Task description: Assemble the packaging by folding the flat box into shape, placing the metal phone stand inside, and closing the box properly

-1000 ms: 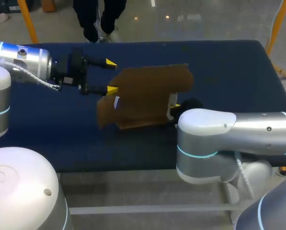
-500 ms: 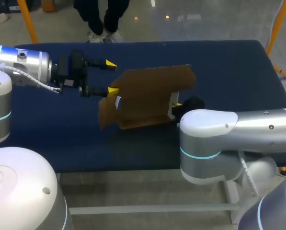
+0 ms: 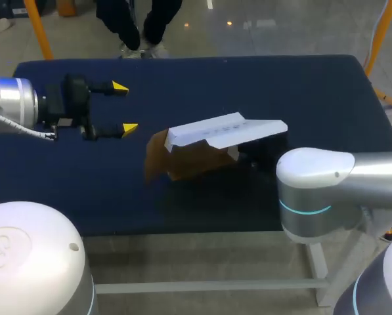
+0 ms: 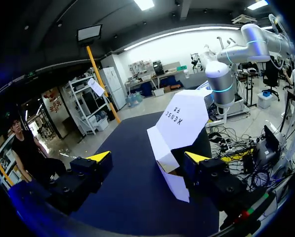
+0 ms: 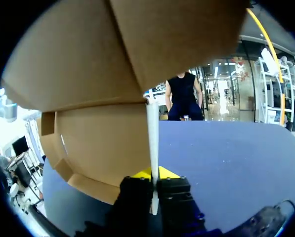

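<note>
One cardboard box (image 3: 209, 138), half-folded, is over the middle of the tabletop (image 3: 301, 85). There are two hands. The left hand (image 3: 125, 108) hangs beside the box, fingers wide apart, touching nothing. The right hand (image 5: 153, 183) is clamped on a thin panel edge of the box.

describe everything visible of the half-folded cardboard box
The partly folded cardboard box is white outside with small dark print, plain brown inside. Its white panel lies tilted on top, brown flaps hanging below toward the blue table; contact there is unclear. The right gripper pinches one thin panel edge between its fingers. The open left gripper stands apart from it.
</note>
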